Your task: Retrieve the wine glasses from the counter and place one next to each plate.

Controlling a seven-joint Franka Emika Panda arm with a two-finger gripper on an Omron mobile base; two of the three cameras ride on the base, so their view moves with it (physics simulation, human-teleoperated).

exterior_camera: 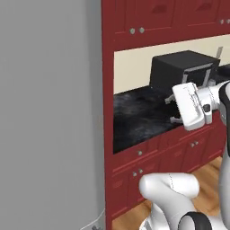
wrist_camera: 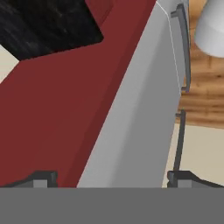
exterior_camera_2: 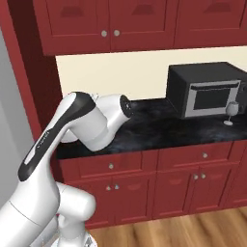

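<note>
A wine glass [exterior_camera_2: 231, 113] stands on the counter [exterior_camera_2: 159, 128] before the microwave [exterior_camera_2: 205, 89]

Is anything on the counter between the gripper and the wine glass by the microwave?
Nothing visible stands on the counter between them. The wine glass stands at the microwave's front right corner; the open gripper hangs over the counter's left end, pointing away toward the grey fridge.

Flat, even rendered light, bright, no clear source. No glare or hard shadows. Edges a bit soft, low-res w/ mild blockiness. Table [exterior_camera_2: 159, 125] top reads dark, mottled. No edge distortion.
</note>
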